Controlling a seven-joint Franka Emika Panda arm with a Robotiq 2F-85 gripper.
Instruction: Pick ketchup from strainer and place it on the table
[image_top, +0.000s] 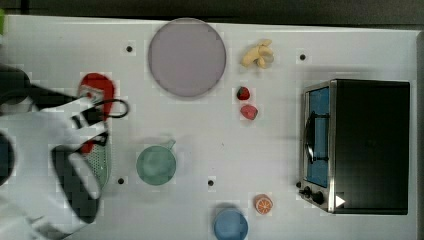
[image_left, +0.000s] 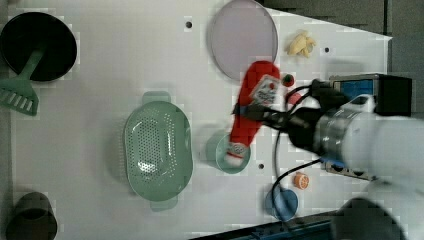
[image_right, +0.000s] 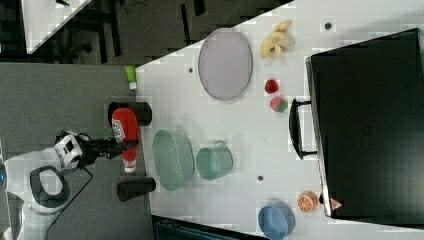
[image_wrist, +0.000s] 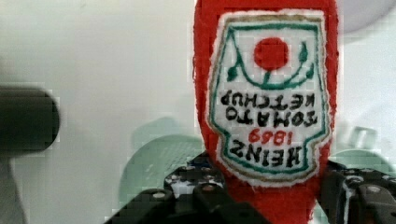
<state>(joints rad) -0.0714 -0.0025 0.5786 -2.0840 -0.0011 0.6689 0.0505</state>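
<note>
The end effector (image_left: 260, 114) grips the ketchup (image_left: 252, 107) in the air, clear of the strainer (image_left: 158, 149), which sits on the surface (image_left: 100, 65) to the left view's left of it. The cup (image_left: 222, 152) lies to the top view's right of the bottle's cap end. Beyond the end effector, toward the left view's top, rests the plate (image_left: 243, 37); the oven (image_top: 367, 145) stands at the top view's far right.

A green cup (image_top: 156, 164) sits just beside the hand; a grey plate (image_top: 186, 57), two strawberries (image_top: 245, 102), a banana (image_top: 258, 54) and a toaster oven (image_top: 357, 146) lie farther off.
</note>
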